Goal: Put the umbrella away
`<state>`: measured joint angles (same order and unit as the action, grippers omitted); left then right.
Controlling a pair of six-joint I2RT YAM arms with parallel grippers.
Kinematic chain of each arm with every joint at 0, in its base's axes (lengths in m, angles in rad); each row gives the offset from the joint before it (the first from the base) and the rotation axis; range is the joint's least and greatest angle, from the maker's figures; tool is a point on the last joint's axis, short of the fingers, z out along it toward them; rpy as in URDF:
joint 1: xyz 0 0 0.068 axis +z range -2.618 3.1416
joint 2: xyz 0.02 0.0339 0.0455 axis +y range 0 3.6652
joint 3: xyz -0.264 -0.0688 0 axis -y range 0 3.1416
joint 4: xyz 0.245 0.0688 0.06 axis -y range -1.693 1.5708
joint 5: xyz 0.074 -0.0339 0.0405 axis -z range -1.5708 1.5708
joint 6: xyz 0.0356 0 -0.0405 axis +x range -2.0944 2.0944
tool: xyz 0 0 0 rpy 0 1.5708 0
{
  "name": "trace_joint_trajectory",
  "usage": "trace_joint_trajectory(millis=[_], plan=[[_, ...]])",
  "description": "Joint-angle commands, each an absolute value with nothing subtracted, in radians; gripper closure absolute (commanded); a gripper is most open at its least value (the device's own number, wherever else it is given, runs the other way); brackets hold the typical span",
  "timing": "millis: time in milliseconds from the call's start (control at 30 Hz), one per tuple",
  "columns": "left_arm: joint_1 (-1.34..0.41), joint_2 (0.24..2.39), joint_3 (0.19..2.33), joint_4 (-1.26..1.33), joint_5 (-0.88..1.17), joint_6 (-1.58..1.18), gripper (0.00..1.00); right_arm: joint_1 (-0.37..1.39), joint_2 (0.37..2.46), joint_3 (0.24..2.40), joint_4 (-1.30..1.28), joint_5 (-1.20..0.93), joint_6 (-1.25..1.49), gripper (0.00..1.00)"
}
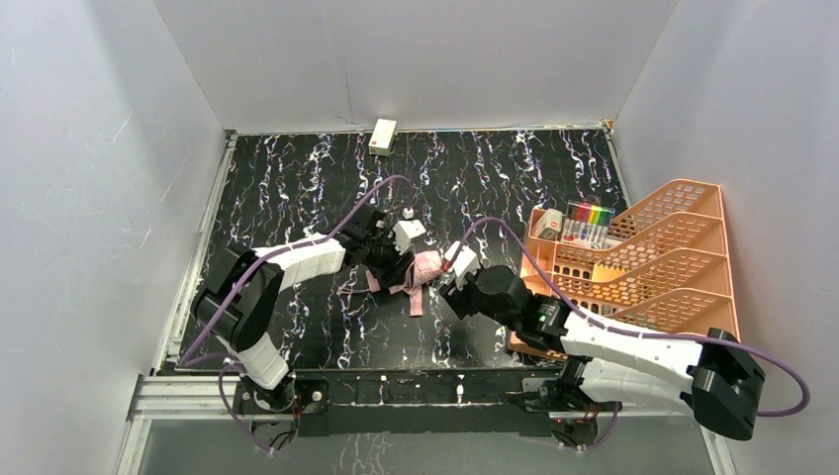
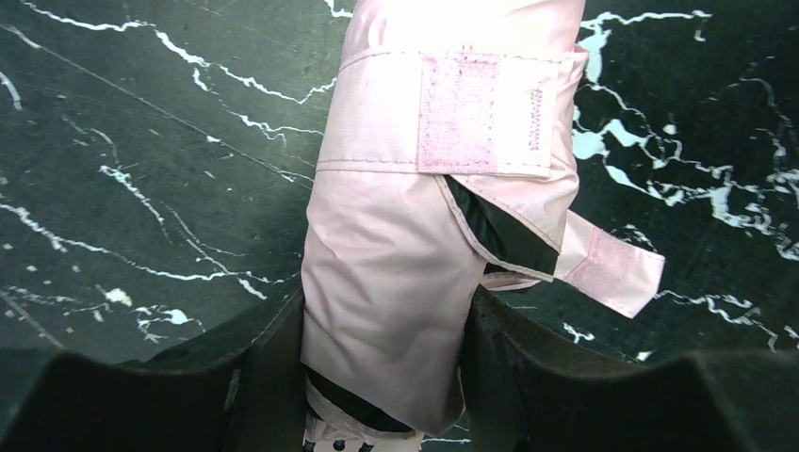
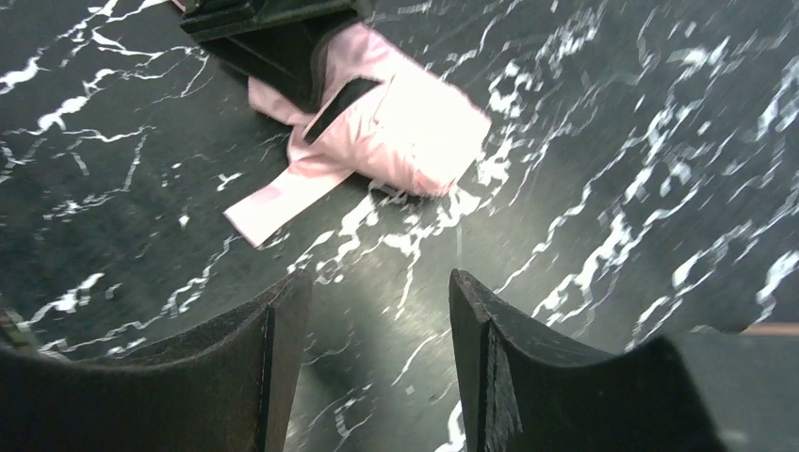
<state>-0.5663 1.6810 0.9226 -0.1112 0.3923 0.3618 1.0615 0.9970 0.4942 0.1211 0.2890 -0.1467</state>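
The umbrella (image 1: 423, 269) is folded into a pale pink bundle and lies on the black marbled table at mid-centre. In the left wrist view the umbrella (image 2: 415, 198) is wrapped by its fastened strap, with a loose strap end (image 2: 612, 271) sticking out to the right and black lining showing at a fold. My left gripper (image 2: 382, 325) is shut on the umbrella's near end, a finger pressed against each side. My right gripper (image 3: 377, 301) stands open with nothing between its fingers, a short way back from the umbrella (image 3: 396, 122). In the top view my right gripper (image 1: 457, 269) is just right of the bundle.
An orange mesh organiser rack (image 1: 643, 262) stands at the right, with coloured markers (image 1: 591, 220) in its back compartment. A small cream box (image 1: 383, 136) sits at the far edge by the back wall. White walls enclose the table on three sides.
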Motion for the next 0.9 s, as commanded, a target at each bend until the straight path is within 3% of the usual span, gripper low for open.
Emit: trace_joint_trajectory(millis=[0,233,433,867], plan=[[-0.604,1.665,0.848,-0.103,0.130,0.382,0.97,1.060,0.950,0.510,-0.049,0.298,0.252,0.37],[-0.666,1.638,0.798,-0.073,0.029,0.355,1.00,1.059,0.924,0.515,-0.198,0.427,0.764,0.37],[-0.703,1.626,0.790,-0.104,-0.060,0.287,1.00,1.059,0.917,0.432,-0.137,0.463,1.192,0.37],[-0.765,1.634,0.843,-0.265,-0.218,-0.079,1.00,1.058,0.961,0.335,0.116,0.495,1.488,0.39]])
